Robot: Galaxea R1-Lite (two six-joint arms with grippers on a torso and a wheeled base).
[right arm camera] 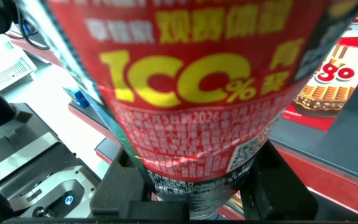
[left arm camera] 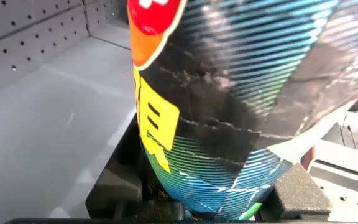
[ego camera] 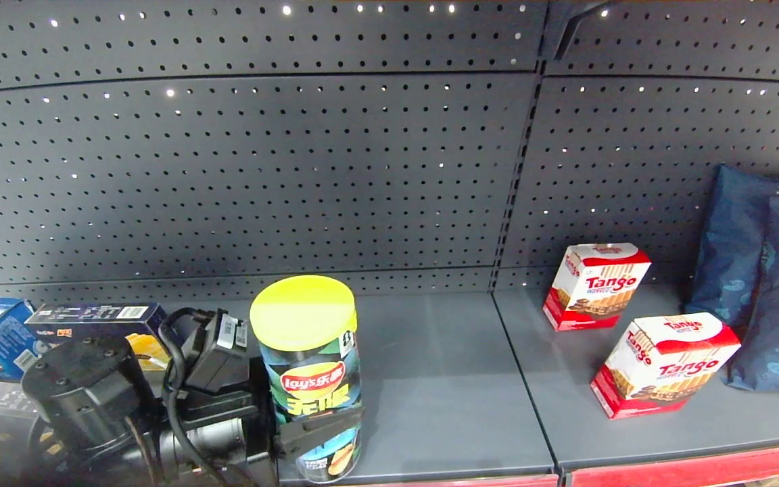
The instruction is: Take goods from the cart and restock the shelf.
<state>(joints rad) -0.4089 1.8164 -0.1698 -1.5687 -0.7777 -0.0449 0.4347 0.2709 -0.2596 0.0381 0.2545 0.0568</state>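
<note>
Chip can [ego camera: 308, 379] upright in closed left pincer [ego camera: 315, 425], shelf [ego camera: 443, 379] front edge; seat base flat before release. Right pincer [right arm camera: 197, 199] clamps red can [right arm camera: 191, 93].

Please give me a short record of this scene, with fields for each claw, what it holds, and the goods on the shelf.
left claw: shut on chip can, upright, yellow lid, at the front of the shelf
right claw: shut on red can
right bay: two wafer boxes, apart; blue bags beside them
left end: blue boxes
</note>
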